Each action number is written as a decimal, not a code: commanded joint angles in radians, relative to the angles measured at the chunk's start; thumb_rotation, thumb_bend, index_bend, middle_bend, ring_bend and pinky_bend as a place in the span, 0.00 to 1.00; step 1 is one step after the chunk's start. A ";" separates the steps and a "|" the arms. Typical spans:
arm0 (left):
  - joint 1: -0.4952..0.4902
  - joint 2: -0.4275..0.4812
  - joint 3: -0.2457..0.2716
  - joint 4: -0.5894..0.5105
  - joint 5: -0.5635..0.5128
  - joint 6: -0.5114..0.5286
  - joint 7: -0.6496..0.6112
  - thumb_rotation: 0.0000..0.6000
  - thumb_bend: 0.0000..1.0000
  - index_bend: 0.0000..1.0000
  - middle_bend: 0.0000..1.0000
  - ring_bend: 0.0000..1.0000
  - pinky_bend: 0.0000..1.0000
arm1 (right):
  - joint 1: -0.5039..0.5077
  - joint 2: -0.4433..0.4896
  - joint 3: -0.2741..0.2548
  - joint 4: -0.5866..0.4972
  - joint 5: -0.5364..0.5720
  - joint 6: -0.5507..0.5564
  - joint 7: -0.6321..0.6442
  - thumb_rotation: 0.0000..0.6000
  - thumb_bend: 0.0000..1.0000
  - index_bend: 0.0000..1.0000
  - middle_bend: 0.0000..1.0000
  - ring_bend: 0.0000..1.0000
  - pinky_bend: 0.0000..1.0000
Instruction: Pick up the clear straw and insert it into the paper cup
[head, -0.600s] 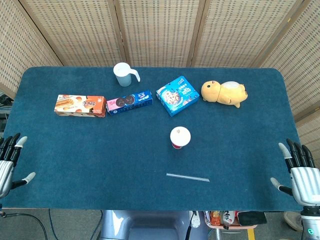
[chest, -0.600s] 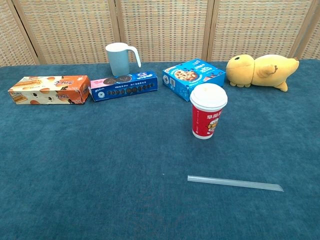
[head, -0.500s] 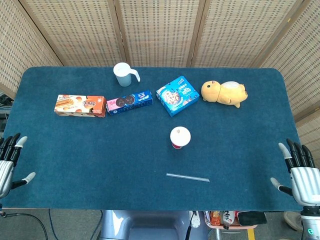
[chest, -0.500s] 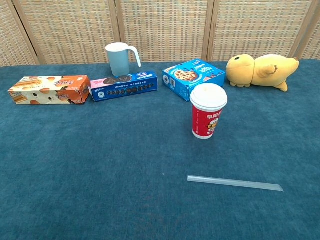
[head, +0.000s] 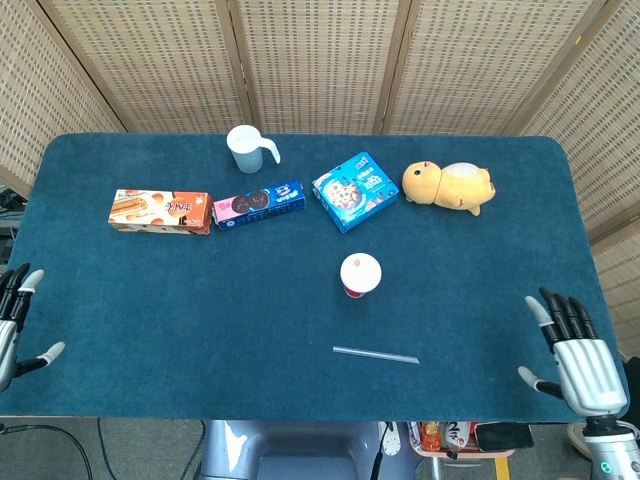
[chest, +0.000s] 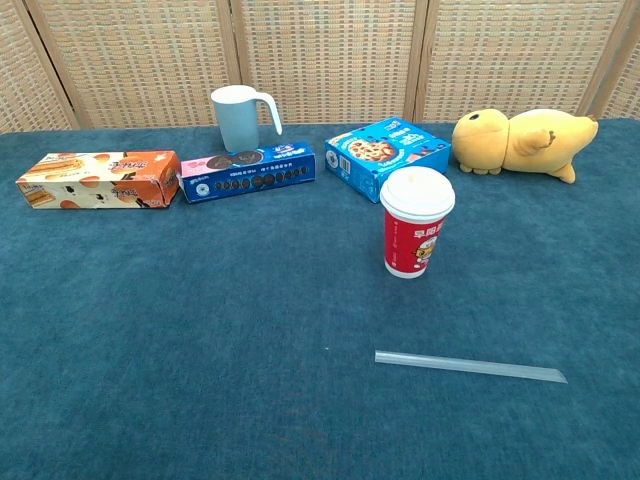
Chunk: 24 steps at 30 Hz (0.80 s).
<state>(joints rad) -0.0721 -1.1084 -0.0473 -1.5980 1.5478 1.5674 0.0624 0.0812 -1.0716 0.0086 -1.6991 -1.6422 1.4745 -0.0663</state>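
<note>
Head view: both hands sit at the table's near corners, the whole layout in sight.
Clear straw: lying flat on the blue table cloth, just in front of the paper cup, well apart from both hands.
Paper cup: upright, red with a white lid, mid-table; from the chest view the lid looks closed, and I can't make out the straw hole.
Right hand: fingers spread, holding nothing, over the near right edge — the closer hand to the straw.
Left hand: at the far left edge, partly out of frame, fingers apart, holding nothing.
Handling: the straw looks feather-light, thin, slick and easily crushed; lying flat, it offers little to get under.
Where to grip: I'd judge a gentle thumb-and-fingertip pinch near one end, leaving most of the length free to aim at the lid.
Progress: nothing picked up yet.
</note>
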 joint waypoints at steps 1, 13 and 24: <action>0.000 0.000 0.001 0.000 0.001 -0.001 0.001 1.00 0.09 0.00 0.00 0.00 0.00 | 0.069 0.042 -0.028 -0.065 -0.065 -0.101 0.003 1.00 0.00 0.00 0.00 0.00 0.00; -0.004 0.002 -0.001 0.001 -0.006 -0.013 -0.005 1.00 0.09 0.00 0.00 0.00 0.00 | 0.245 -0.046 0.076 -0.138 0.026 -0.315 -0.148 1.00 0.00 0.18 0.74 0.64 0.84; -0.018 0.001 -0.007 0.007 -0.028 -0.047 -0.015 1.00 0.09 0.00 0.00 0.00 0.00 | 0.385 -0.268 0.154 -0.229 0.434 -0.450 -0.540 1.00 0.09 0.35 0.87 0.77 0.98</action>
<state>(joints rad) -0.0891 -1.1070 -0.0537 -1.5913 1.5213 1.5221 0.0484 0.4128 -1.2425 0.1347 -1.9038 -1.3403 1.0499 -0.4674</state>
